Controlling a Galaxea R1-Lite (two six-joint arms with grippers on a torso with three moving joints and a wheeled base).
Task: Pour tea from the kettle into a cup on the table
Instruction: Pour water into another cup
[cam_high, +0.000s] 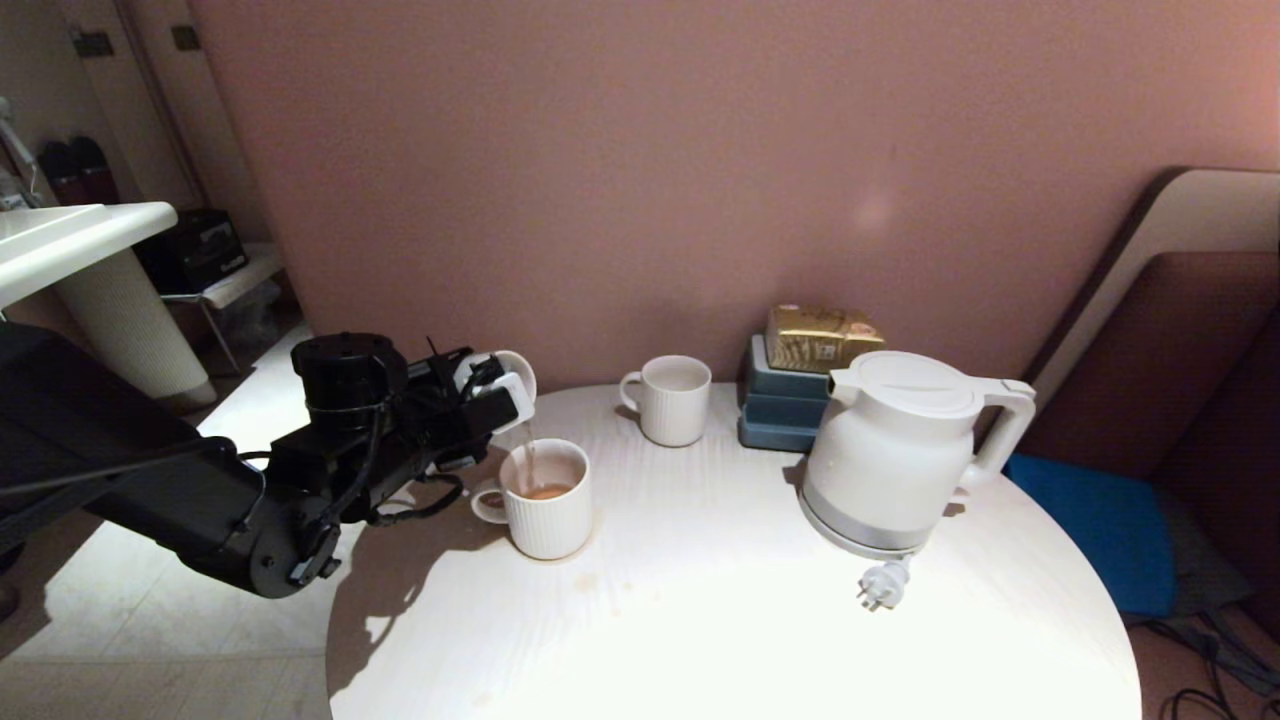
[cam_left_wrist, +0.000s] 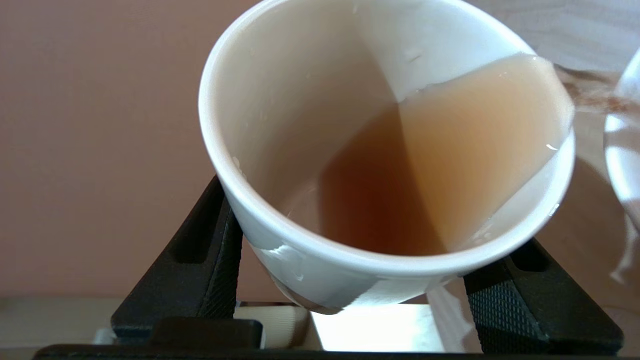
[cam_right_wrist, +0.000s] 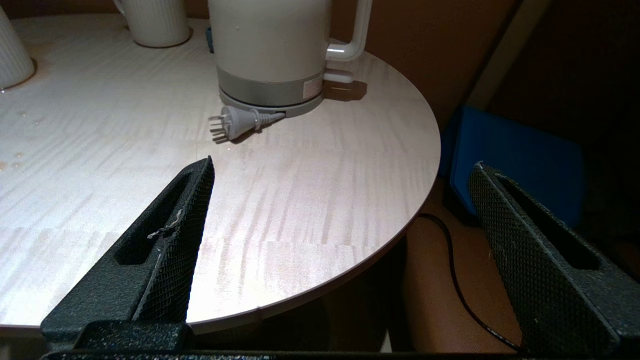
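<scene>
My left gripper is shut on the small plain white cup, its black fingers on either side. The cup is tipped, and amber tea runs to its lower lip. A thin stream falls from the cup into a ribbed handled mug at the table's left. The white kettle stands upright on the round white table at the right, held by nothing. My right gripper hangs open by the table's near right edge, out of the head view.
A second ribbed mug stands at the back. Behind the kettle sits a blue box with a golden packet on top. The kettle's plug lies loose in front of it. A blue cushion lies to the right of the table.
</scene>
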